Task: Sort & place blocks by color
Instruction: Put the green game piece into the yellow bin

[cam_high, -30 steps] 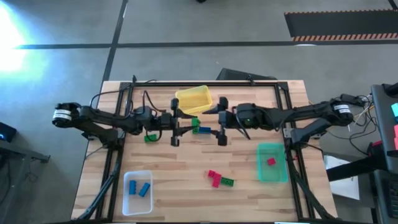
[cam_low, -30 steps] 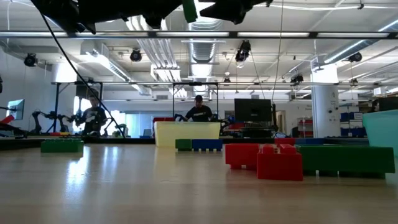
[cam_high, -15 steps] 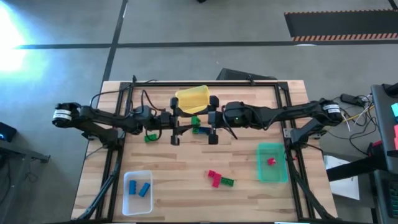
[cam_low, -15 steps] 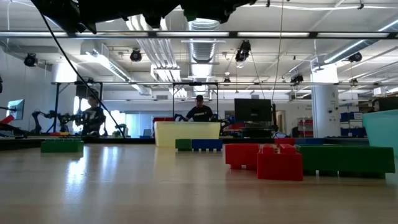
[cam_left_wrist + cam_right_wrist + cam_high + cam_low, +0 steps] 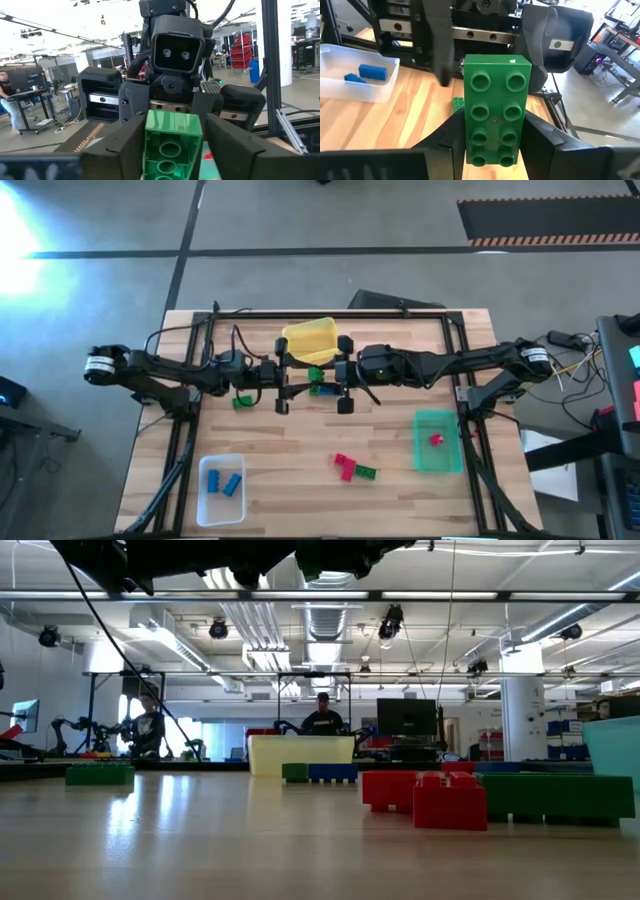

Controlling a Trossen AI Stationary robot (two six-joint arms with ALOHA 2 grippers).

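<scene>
Above the table's middle: both grippers are meeting.
Green block (image 5: 495, 117): sitting between the two grippers, up in the air.
Right gripper (image 5: 492, 145): fingers are clamping the block.
Left gripper (image 5: 172, 145): fingers are flanking it; grip unclear.
Yellow bin (image 5: 312, 340): lying just beyond.

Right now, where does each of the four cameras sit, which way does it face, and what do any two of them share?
High view: overhead, straight down on the table; both arms meet mid-table.
Low view: table height, level across into the room; arms only at the top edge.
Left wrist view: on the left arm, facing the right arm; left gripper around the green block.
Right wrist view: on the right arm, facing the left arm; right gripper around that block.
Shared: both wrist views show the same green block.
</scene>
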